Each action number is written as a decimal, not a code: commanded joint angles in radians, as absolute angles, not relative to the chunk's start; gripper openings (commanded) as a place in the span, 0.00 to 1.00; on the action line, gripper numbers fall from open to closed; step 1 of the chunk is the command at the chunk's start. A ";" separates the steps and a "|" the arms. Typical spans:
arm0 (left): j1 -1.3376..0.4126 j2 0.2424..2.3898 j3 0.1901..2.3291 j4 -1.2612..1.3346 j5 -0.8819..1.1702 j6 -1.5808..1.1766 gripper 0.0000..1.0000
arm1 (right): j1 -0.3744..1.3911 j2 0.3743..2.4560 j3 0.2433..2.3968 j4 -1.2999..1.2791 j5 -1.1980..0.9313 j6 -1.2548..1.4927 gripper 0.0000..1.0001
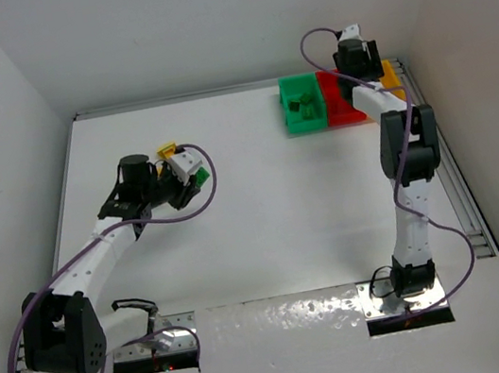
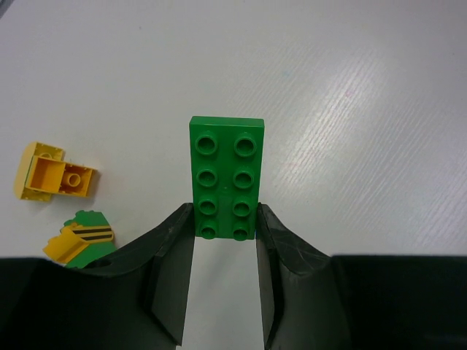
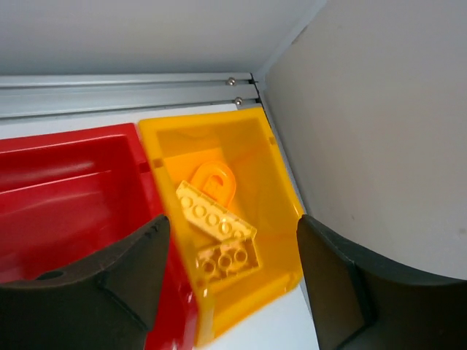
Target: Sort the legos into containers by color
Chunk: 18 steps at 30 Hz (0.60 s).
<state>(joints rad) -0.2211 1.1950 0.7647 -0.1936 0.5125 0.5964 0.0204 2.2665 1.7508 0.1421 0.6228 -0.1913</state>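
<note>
My left gripper (image 2: pixel 225 227) is shut on the near end of a green eight-stud lego (image 2: pixel 225 171), which juts forward over the white table. From above, this gripper (image 1: pixel 193 179) sits at mid-left. A yellow lego (image 2: pixel 55 171) and a green-and-yellow striped piece (image 2: pixel 80 237) lie just to its left. My right gripper (image 3: pixel 233 244) hangs open above the yellow-orange container (image 3: pixel 273 175), with nothing between its fingers. Three yellow-orange legos (image 3: pixel 215 211) lie inside that container. The red container (image 3: pixel 73 182) stands beside it, and the green container (image 1: pixel 293 112) holds green legos.
The three containers stand in a row at the back right, against the side wall (image 3: pixel 379 131) and a metal rail (image 3: pixel 124 91). The right arm (image 1: pixel 406 151) stretches along the table's right edge.
</note>
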 commanded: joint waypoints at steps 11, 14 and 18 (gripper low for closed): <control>-0.225 1.152 0.798 -0.086 0.600 0.684 0.00 | 0.310 1.750 1.478 -0.063 -0.161 0.202 0.66; -0.227 1.144 0.796 -0.097 0.620 0.738 0.00 | 0.381 1.746 1.436 0.012 -0.507 0.372 0.58; -0.229 1.138 0.804 -0.106 0.621 0.762 0.00 | 0.518 1.789 1.497 -0.060 -0.592 0.364 0.67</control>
<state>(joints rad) -0.2211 1.1683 0.7650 -0.1352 0.5854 0.7124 0.4278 1.7515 1.4662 -0.0345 -0.3264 0.2848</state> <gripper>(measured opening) 0.324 0.639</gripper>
